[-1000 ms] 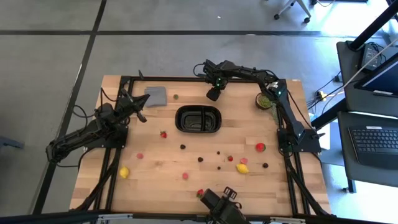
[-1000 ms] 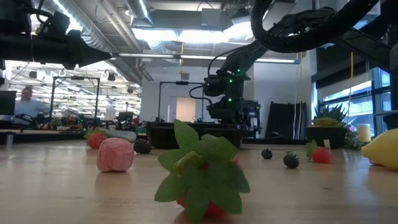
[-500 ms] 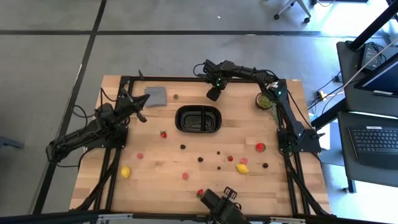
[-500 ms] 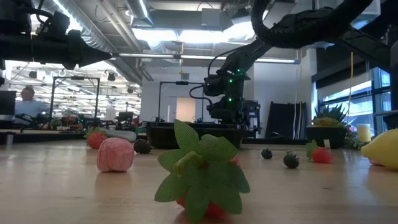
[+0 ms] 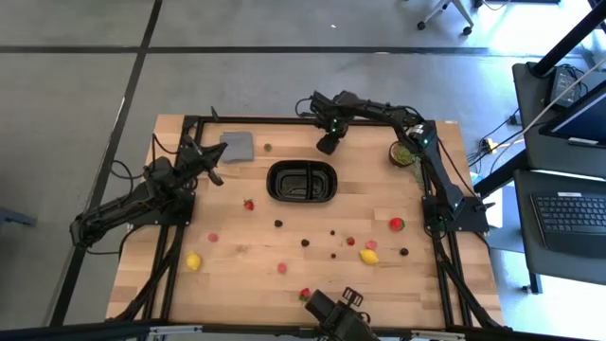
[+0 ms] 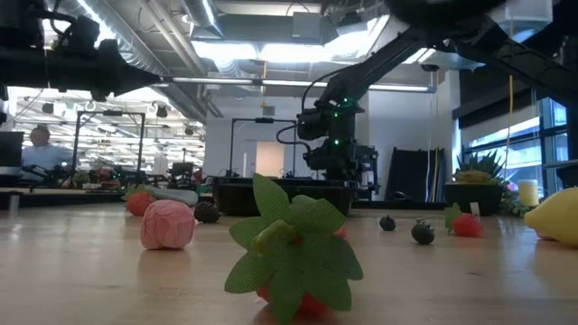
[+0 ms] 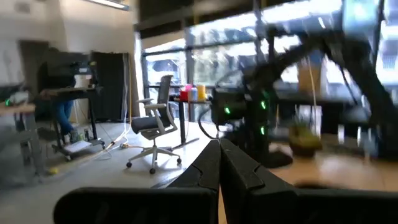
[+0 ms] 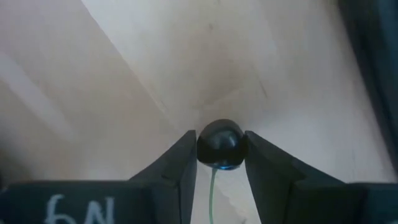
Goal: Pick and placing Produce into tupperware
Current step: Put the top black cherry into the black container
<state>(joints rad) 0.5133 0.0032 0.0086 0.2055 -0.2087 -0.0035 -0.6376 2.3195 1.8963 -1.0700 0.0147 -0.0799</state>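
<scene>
The black tray sits mid-table on the wood and also shows in the low view. Tiny fruits lie scattered near of it: a strawberry, a red piece, lemons, and dark berries. My right gripper hangs beyond the tray's far side, shut on a dark round berry. My left gripper waits shut to the tray's left, its fingers closed together on nothing. My right gripper pinches the dark berry between its two fingers, one on each side of the ball. The fingers point down from above. The berry is lifted clear of the wood, and a thin green stem runs back between the fingers.
A flat grey square piece lies at the far left, with a small green piece beside it. A potted plant stands at the far right. A leafy strawberry and a pink ball lie close to the low camera.
My right arm's upper links have lifted, and its gripper has hardly moved, staying beyond the tray's far side. The fruits and the tray have kept their places.
</scene>
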